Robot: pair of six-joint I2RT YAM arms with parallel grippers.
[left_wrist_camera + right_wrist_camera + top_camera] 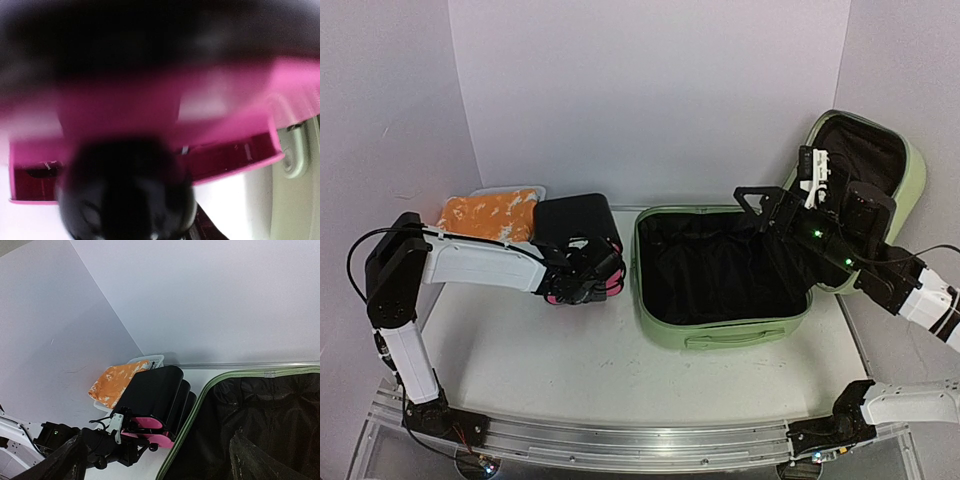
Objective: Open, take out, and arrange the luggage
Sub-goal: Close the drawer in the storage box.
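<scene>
Left pincer (575, 282) sits against the pink fronts of the black drawer box (575, 222). Its wrist view is blurred, so it cannot be told whether it is clenched on a front. Right pincer (760, 205) is released, its fingers spread wide with nothing between them, and is held above the rear right part of the luggage (720, 335). The luggage lies open on the counter (570, 370), right of centre, with its black-lined tub facing up and its lid tilted open at the right rear, behind the right arm. The drawer box stands just beside the luggage, on its left. Left of the box, a white basket (534, 189) holds an orange patterned cloth (488, 212).
</scene>
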